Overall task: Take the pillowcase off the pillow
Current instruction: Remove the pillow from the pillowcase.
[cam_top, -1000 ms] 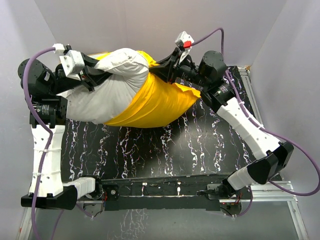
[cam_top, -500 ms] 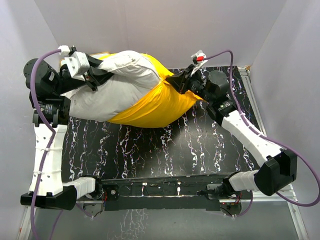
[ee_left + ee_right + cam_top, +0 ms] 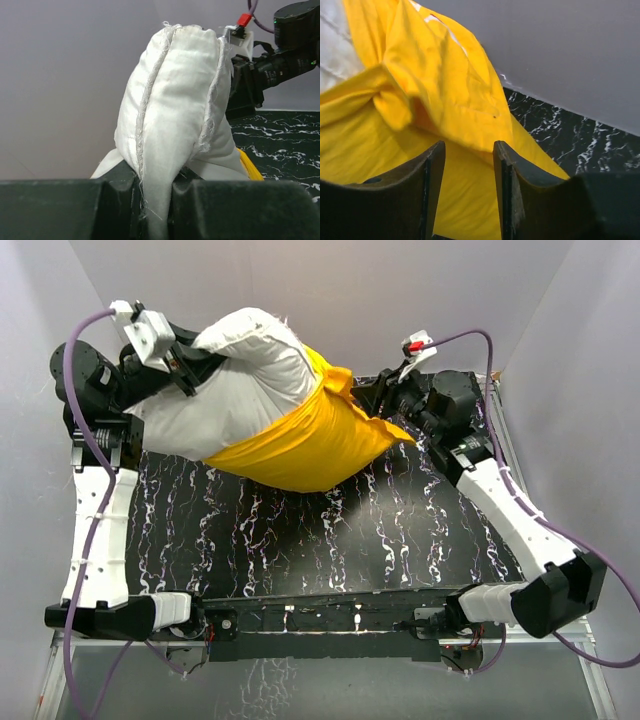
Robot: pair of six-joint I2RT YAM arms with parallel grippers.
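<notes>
In the overhead view the pillow [image 3: 240,380] lay slantwise across the upper left and centre of the frame. Its bare white end was raised toward the upper left and its other end was sheathed in the yellow pillowcase [image 3: 310,445]. The pillowcase reached toward the centre-right above the black, white-veined worktop [image 3: 300,540]. About half of the pillow showed white, and the yellow cloth began in a bunched edge near the top middle of the frame. The left fingers [image 3: 75,210] were pressed together on the pillow's seamed white corner, which stood up between them and filled the middle of the left wrist view. The right fingers [image 3: 507,190] stood apart at the bunched upper edge of the pillowcase. In the right wrist view loose yellow folds lay beyond the gap between them, and neither finger clearly pinched the cloth. The right arm [image 3: 500,500] ran from the lower right corner up to that edge, and the left arm [image 3: 100,530] rose along the left edge. Whether the covered end rested on the worktop could not be told.
</notes>
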